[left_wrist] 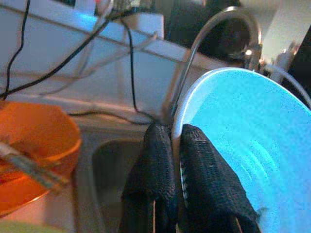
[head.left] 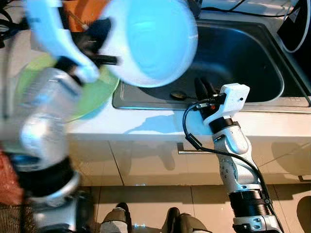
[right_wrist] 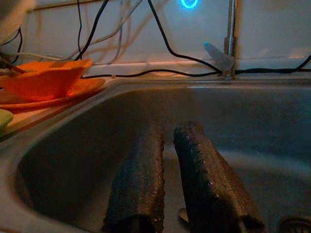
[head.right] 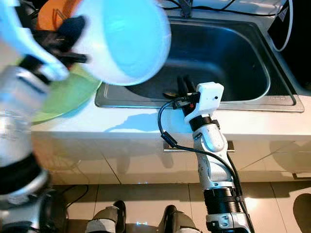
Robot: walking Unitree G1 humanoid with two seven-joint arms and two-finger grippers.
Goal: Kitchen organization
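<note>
A light blue bowl hangs in the air over the left end of the steel sink, tilted with its inside facing me. My left gripper is shut on the bowl's rim, one finger inside and one outside. Beneath my left arm a green plate lies on the white counter left of the sink. My right gripper reaches over the sink's front edge, its fingers close together with nothing between them. A spoon lies in the basin just beside them.
An orange bowl with chopsticks rests on an orange plate at the back left of the counter. The faucet rises behind the sink, with cables along the wall. White cabinet fronts and a tiled floor lie below the counter's edge.
</note>
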